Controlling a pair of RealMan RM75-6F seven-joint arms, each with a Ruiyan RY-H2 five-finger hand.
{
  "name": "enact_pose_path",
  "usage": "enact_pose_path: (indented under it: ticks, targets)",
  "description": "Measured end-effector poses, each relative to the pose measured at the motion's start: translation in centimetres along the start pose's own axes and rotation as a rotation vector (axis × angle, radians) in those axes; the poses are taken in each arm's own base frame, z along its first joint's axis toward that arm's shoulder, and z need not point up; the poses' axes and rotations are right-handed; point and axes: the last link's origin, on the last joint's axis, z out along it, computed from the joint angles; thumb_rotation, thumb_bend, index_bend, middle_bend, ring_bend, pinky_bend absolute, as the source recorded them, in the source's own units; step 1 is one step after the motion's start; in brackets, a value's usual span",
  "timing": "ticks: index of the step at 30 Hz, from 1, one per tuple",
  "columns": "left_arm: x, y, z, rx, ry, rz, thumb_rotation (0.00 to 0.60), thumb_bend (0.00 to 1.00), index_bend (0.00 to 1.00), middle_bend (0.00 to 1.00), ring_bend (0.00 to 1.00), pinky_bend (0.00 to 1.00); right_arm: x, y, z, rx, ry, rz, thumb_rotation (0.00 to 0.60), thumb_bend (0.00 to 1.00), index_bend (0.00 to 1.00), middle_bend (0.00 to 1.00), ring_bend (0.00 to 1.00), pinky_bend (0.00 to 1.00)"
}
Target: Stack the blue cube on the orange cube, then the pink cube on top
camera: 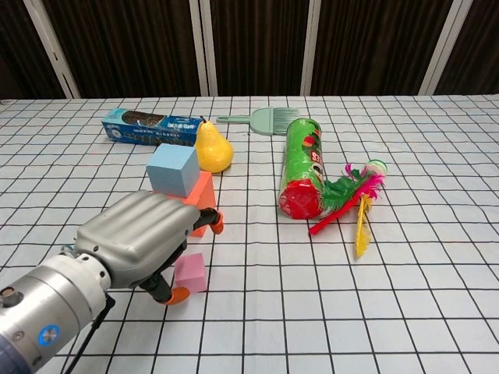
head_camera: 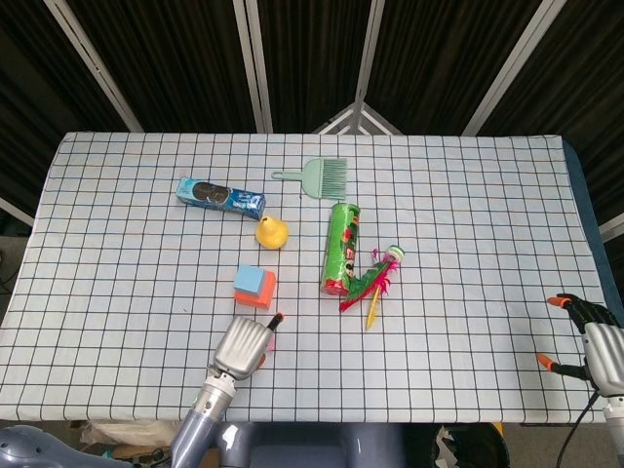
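— What is carried by the table (head_camera: 468,195)?
— A checked cloth is spread over it. On it are laid a biscuit packet (head_camera: 220,195), pear (head_camera: 271,233), green brush (head_camera: 316,176), green can (head_camera: 340,248), feather toy (head_camera: 374,280), orange cube (head_camera: 259,292) and pink cube (camera: 190,272).

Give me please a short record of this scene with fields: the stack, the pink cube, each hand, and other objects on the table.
stack: blue cube sits on orange cube
pink cube: pink cube lies on the table, in front of the stack, not yet stacked
left hand: left hand is over the pink cube, fingers spread around it, no grip visible
right hand: right hand at the table's right edge, fingers apart, holding nothing
others: cookie pack, yellow pear, green brush, green can, feather toy
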Motion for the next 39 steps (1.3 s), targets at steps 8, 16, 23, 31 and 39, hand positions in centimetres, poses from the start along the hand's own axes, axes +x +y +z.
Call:
enact_pose_path:
  ticks: [8,16,23,31,39]
  targets:
    - [0.2,-0.2,0.0,0.000,0.011,0.019,0.600,0.24,0.25,0.84,0.74,0.90,0.1,-0.1,-0.1,0.001,-0.002,0.017,0.600,0.17,0.25,0.20,0.19,0.16]
    - [0.7,-0.6,0.1,0.006,0.007,0.042,0.600,0.25,0.25,0.84,0.74,0.90,0.1,-0.1,-0.1,0.000,-0.011,0.025,0.600,0.17,0.25,0.20,0.19,0.16]
    - [1.1,-0.7,0.3,0.008,0.011,0.054,0.600,0.25,0.25,0.84,0.73,0.90,0.1,-0.1,-0.1,0.001,-0.017,0.033,0.600,0.17,0.25,0.20,0.19,0.16]
    - [0.8,-0.7,0.4,0.010,-0.002,0.061,0.600,0.25,0.25,0.84,0.73,0.90,0.1,0.0,-0.2,-0.003,-0.029,0.038,0.600,0.17,0.25,0.20,0.19,0.16]
    - [0.5,-0.2,0.2,-0.012,-0.026,0.042,0.600,0.25,0.25,0.84,0.73,0.90,0.1,-0.1,-0.1,-0.006,-0.028,0.034,0.600,0.17,0.25,0.20,0.19,0.16]
